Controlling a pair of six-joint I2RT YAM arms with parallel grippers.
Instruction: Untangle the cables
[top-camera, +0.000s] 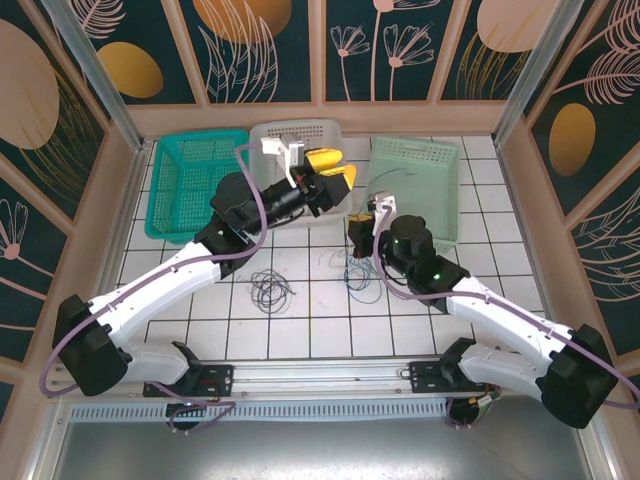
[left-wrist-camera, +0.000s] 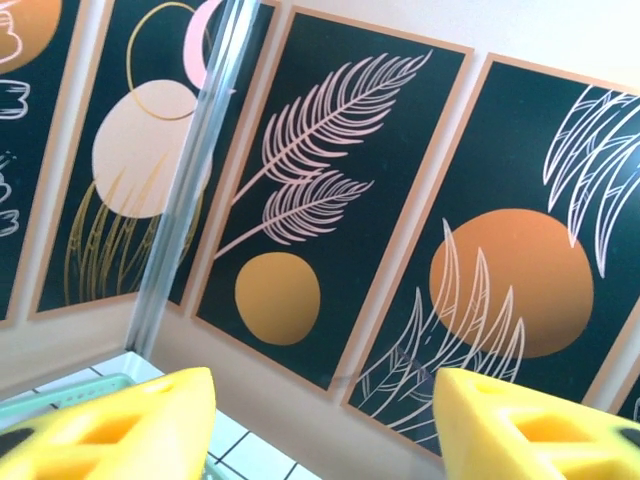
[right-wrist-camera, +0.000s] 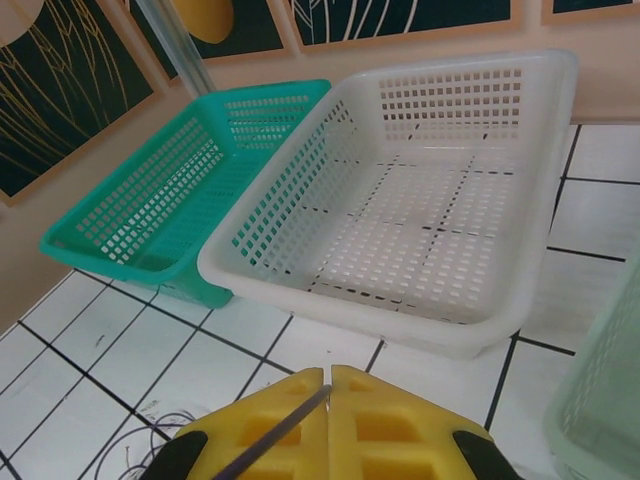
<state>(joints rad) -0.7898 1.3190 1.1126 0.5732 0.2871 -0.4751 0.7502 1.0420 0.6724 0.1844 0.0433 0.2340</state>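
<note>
Thin dark cables (top-camera: 270, 288) lie in loose loops on the white tiles between the arms, with more strands (top-camera: 350, 270) just below my right gripper (top-camera: 358, 228). That gripper is held well above the table in front of the baskets. Its yellow pads are shut on one thin dark cable (right-wrist-camera: 270, 435), which runs from the seam between the pads down to the left. More purple-dark loops (right-wrist-camera: 150, 430) lie on the tiles beside it. My left gripper (top-camera: 335, 170) is raised over the white basket, tilted up toward the back wall. Its yellow fingers (left-wrist-camera: 120, 430) stand wide apart, open, with nothing between them.
Three baskets stand along the back: teal (top-camera: 195, 185) at left, white (top-camera: 295, 133) in the middle, pale green (top-camera: 415, 185) at right. The right wrist view shows the white basket (right-wrist-camera: 420, 200) and the teal one (right-wrist-camera: 170, 200) just ahead. Patterned walls enclose the table.
</note>
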